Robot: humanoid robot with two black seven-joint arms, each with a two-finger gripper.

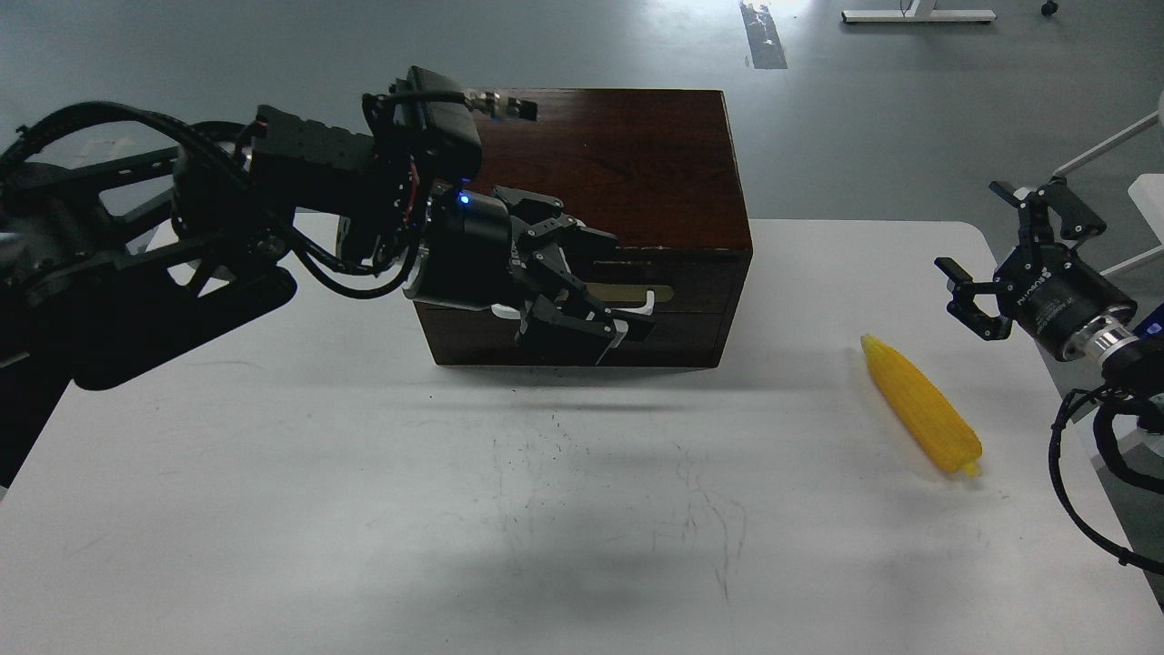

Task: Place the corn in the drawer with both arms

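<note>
Head view: left gripper point(582, 305) at the drawer point(582, 296) front, fingers above the white handle point(641, 305); grip still open, drawer not yet out. Right gripper point(987, 259) spread apart, empty. One corn point(920, 405) on the surface point(364, 509), just below-left of the right gripper, axis diagonal. One box point(637, 164), two arms.

White lettering on right claw point(987, 264) wrist, illegible.
</note>
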